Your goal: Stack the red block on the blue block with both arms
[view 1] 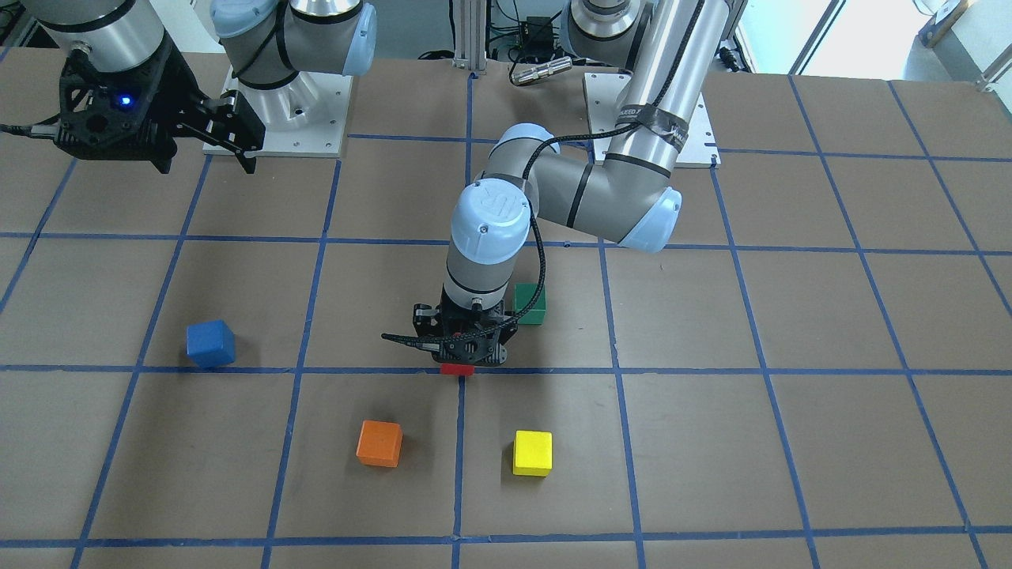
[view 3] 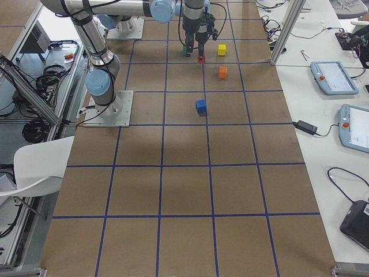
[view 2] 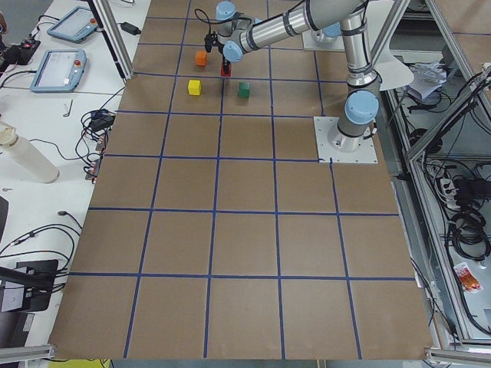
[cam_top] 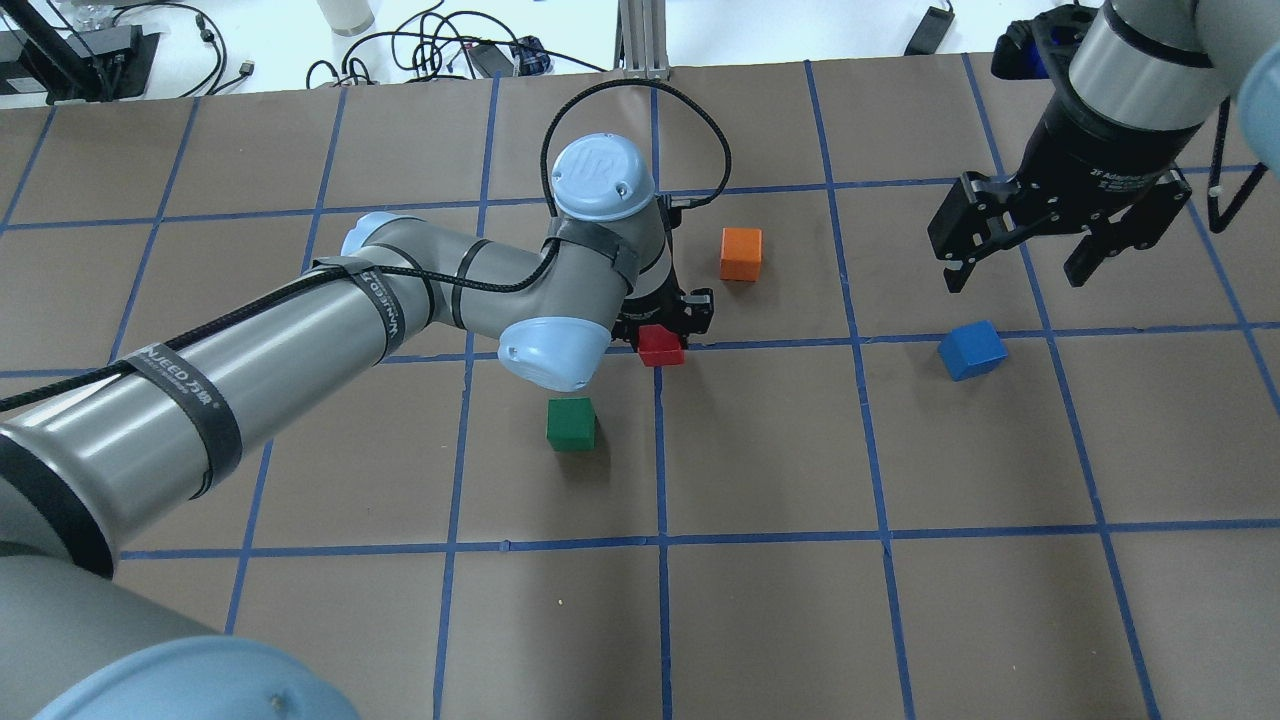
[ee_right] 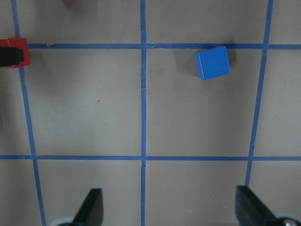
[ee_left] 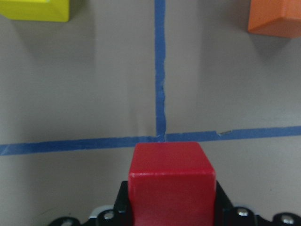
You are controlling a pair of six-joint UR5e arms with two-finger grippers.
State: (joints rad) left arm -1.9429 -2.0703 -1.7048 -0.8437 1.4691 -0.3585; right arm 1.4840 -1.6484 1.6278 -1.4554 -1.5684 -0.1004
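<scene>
Red block (ee_left: pixel 171 183), a matte cube with crisp edges, sits between the opening jaws of the left gripper (view 1: pixel 460 357), low over a tape crossing on the paper-covered table (cam_top: pixel 780 450), apparently being released. Blue block (cam_top: pixel 972 350), slightly rounded at its edges, rests well apart; near it hangs the right gripper (cam_top: pixel 1015 272), spread wide and empty, probably waiting to help.

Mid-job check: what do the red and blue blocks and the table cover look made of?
The red block: probably painted wood or hard plastic; matte, even faces, softly rounded edges. The blue block: same look, uniform matte colour. The table cover: likely brown paper or card, flat and dull, gridded with blue tape.
</scene>
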